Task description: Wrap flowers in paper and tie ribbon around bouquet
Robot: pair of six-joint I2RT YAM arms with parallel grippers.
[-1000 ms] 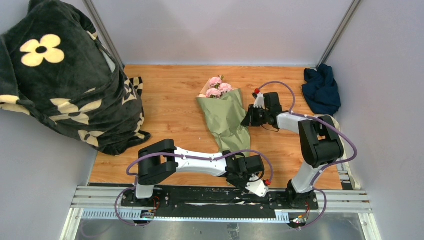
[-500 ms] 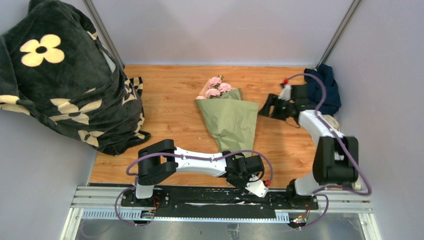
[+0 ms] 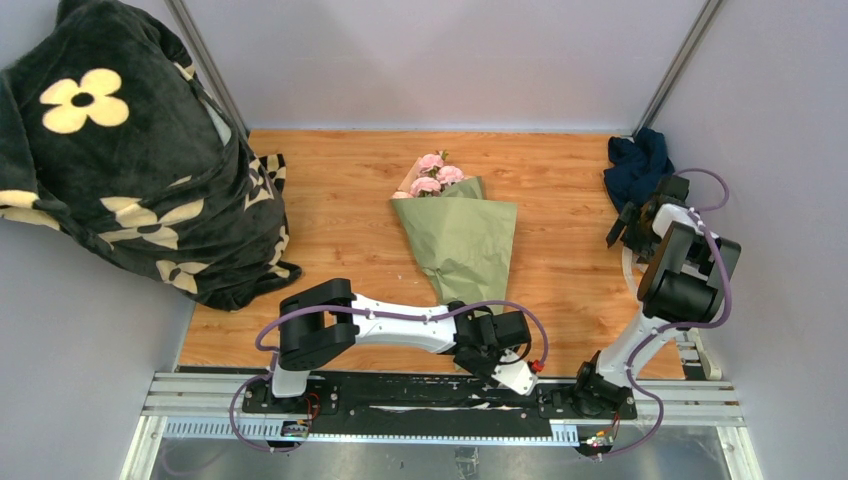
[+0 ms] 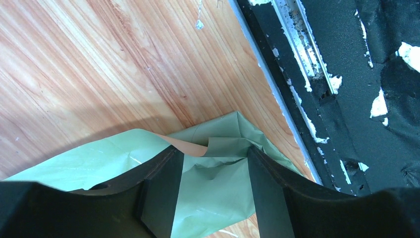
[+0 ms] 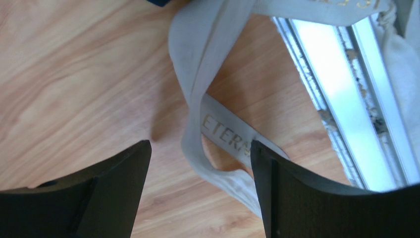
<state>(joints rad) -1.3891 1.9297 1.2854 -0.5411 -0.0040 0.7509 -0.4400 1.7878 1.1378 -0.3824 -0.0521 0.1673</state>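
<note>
The bouquet lies mid-table: pink flowers (image 3: 433,172) top a loose olive-green paper (image 3: 460,240) cone that narrows toward me. My left gripper (image 3: 480,322) sits at the cone's narrow near end. In the left wrist view the crumpled paper (image 4: 218,198), with a strip of its tan face showing, fills the gap of that gripper (image 4: 213,151), which is part open. My right gripper (image 3: 620,228) is at the table's right edge. It (image 5: 200,145) hangs open above the cream ribbon (image 5: 200,64), which lies looped on the wood, gold letters showing.
A black blanket with cream flower prints (image 3: 120,160) is heaped at the left. A dark navy cloth (image 3: 640,175) lies at the back right, just beyond the right gripper. A metal rail (image 5: 341,94) runs along the table's right edge beside the ribbon.
My right gripper opened, let go of the paper's right flap and swung right to the table's edge over the ribbon. The flap spread out wider. The left arm stayed put.
</note>
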